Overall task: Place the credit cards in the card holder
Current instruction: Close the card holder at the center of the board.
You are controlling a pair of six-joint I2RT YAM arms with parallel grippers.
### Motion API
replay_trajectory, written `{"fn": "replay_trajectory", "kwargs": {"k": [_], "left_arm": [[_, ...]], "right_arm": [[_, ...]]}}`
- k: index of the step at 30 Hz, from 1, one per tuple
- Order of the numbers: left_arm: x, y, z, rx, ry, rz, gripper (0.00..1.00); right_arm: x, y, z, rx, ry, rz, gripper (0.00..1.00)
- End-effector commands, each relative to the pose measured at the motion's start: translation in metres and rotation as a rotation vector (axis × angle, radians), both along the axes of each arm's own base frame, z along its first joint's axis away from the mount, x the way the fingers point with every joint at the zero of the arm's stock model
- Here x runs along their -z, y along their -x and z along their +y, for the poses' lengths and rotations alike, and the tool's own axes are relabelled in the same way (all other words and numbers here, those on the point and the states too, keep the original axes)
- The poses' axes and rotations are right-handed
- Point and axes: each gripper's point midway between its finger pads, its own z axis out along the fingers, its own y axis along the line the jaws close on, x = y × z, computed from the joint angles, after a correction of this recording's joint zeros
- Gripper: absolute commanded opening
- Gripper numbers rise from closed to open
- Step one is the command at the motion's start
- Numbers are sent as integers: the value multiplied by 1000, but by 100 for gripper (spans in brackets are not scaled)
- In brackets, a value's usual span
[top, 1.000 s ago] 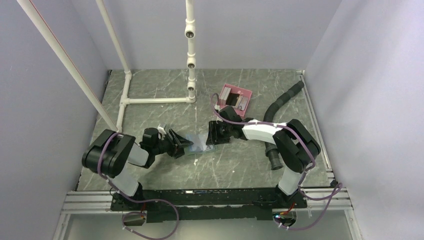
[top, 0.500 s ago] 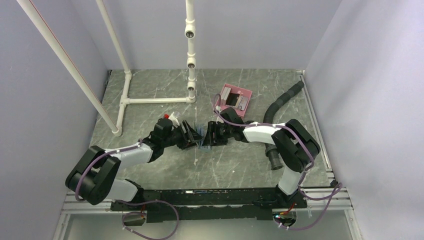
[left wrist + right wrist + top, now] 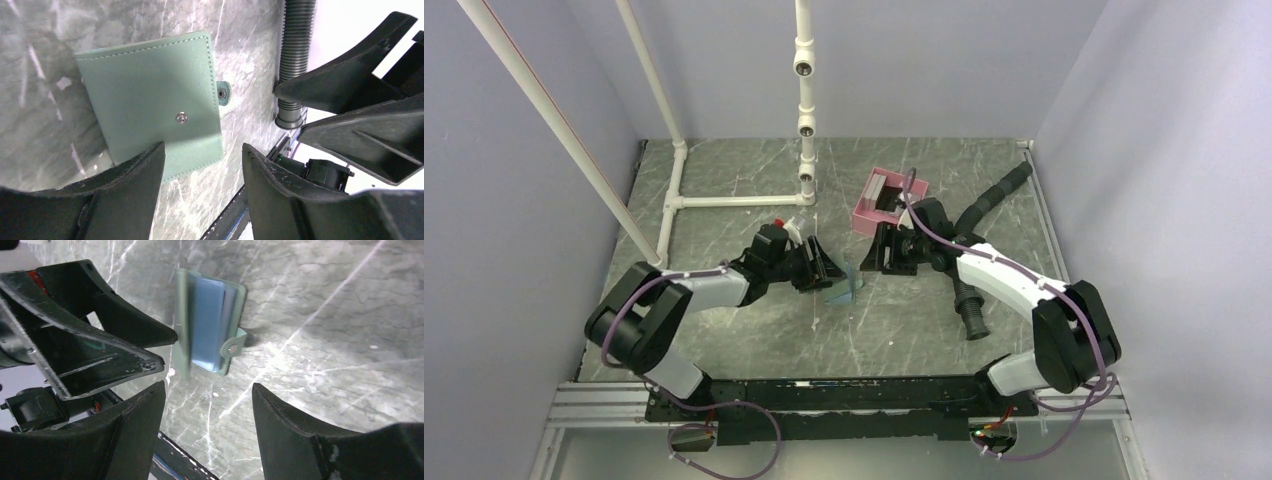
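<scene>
Now left hand (image 3: 202,155) wide, perhaps against edge of card holder (image 3: 150,100); right hand (image 3: 207,390) wide, clear of it

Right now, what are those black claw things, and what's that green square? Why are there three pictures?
Those are two robot arms bolted to a table. One picture looks down from above. The other two come from small cameras on each arm's wrist, so you see that arm's own claws. The left gripper and the right gripper are both open and seem to hold nothing. The green square is a little card holder with a snap tab, sitting close to both claws. Farther back are a pink tray and a black hose.
</scene>
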Motion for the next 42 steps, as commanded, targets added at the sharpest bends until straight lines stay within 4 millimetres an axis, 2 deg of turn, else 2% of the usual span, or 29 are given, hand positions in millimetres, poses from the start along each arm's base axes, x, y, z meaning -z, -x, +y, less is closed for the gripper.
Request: {"fn": "replay_trajectory", "kwargs": {"k": [1,4,6,9,13,17,20,27,30,36,42], "left_arm": [[-4,0,-26,115,94,-7,63],[14,5,-32,143,114,69,55],[18,10,-31,146,126,80,52],[28,16,-21,144,61,115,48],[33,18,-9,140,-4,134,38],[36,18,-2,150,-54,145,30],[36,18,-1,161,-64,148,28],[36,16,-5,167,-40,150,27],[35,16,-5,168,-38,147,27],[25,12,-6,174,-38,134,27],[16,-5,5,135,-53,130,24]], "right_arm": [[20,6,-25,30,74,34,65],[24,1,-18,11,58,23,58],[23,-3,-8,-8,50,9,54],[26,-10,-3,-4,89,-7,56],[29,-15,1,-9,125,-22,56],[31,-22,4,-19,152,-51,47],[30,-27,8,-29,154,-70,41],[32,-36,12,-30,180,-67,20],[34,-37,12,-31,191,-63,16],[30,-32,13,-37,186,-67,0],[24,-25,20,-74,135,-66,0]]}}
